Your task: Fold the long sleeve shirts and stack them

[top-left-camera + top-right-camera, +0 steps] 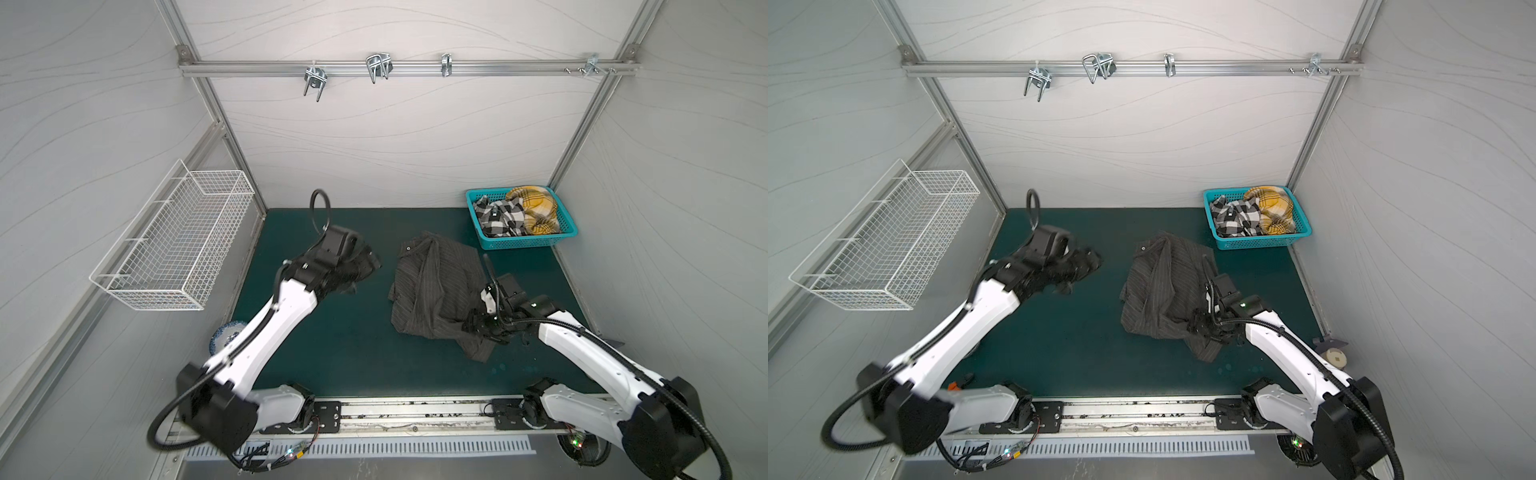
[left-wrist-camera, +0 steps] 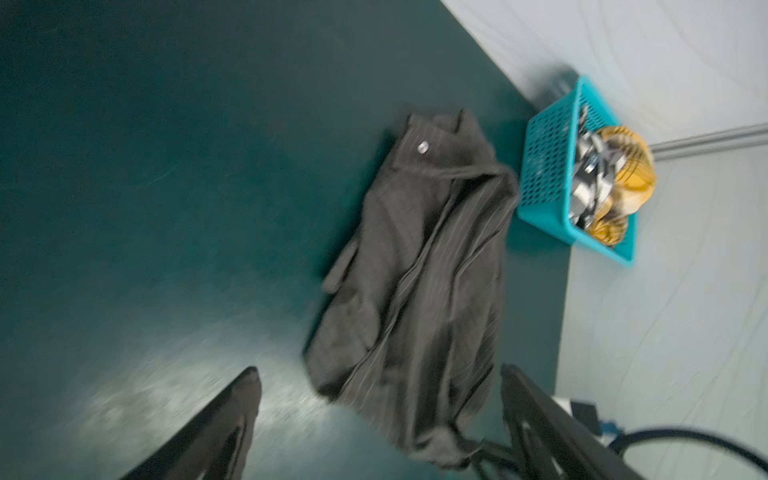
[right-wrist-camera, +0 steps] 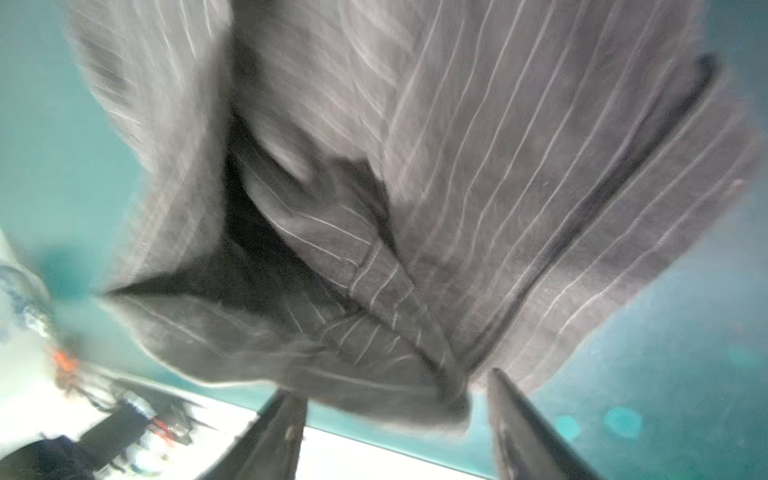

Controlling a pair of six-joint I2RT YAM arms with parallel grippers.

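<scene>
Over the left half of the dark green worktop (image 1: 332, 365), the left end effector (image 2: 376, 372) is hanging with its two black fingers (image 2: 232, 415) spread wide and nothing lying between them. It is showing as a blurred black shape in both top views. It is staying clear of the dark charcoal pinstriped button-up shirt (image 1: 436, 291), off to that shirt's left.

At the shirt's near right corner, the right end effector (image 3: 392, 386) is sitting low with its jaws parted. The rumpled hem edge is lying just ahead of the fingertips and partly between them. The right wrist view is too blurred to tell whether either tip is touching the cloth.

The charcoal shirt is lying crumpled right of the worktop's middle. Its long axis is running from back to front, leaning slightly rightward at the near end. Its collar end, carrying a pale button (image 1: 409, 248), is pointing toward the back wall (image 1: 395, 145), and its hem end is pointing toward the worktop's front edge.

Just beside the collar end, in the far right corner, a teal perforated plastic basket (image 1: 528, 241) is holding the black-and-white plaid shirt (image 1: 496, 218) and the yellow plaid shirt (image 1: 536, 208). They are bunched against each other, with the yellow one on the right.
</scene>
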